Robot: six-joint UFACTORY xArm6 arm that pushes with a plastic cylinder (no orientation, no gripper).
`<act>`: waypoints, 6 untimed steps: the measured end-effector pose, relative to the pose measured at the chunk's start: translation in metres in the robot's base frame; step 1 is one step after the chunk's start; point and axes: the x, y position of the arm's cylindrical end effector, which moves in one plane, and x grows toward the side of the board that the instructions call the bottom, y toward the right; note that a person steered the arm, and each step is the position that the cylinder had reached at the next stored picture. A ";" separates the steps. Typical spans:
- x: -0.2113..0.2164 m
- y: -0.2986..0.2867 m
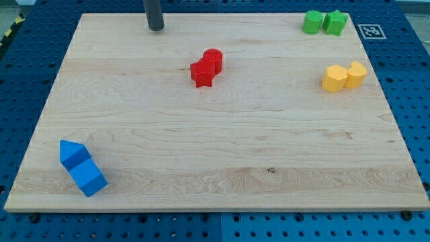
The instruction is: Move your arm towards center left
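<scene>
Resting on the board (222, 161) near the view's top edge, left of centre, my tip (156, 28) touches no block; a bare rod, no fingers to report. Nearest: red pair (206, 68), touching, down-right of tip. Green pair (324, 22) at top right corner, yellow pair (344, 76) below it. Blue pair (82, 168) at bottom left, well apart from tip.

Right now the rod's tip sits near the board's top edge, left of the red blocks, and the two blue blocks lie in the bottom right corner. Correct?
Not quite. The camera view shows the blue blocks in the bottom left corner. My tip is near the top edge, left of the red blocks.
</scene>
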 end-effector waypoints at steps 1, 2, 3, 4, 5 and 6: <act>0.000 0.000; 0.000 0.003; 0.000 0.007; 0.009 0.005; 0.046 -0.018; 0.092 -0.048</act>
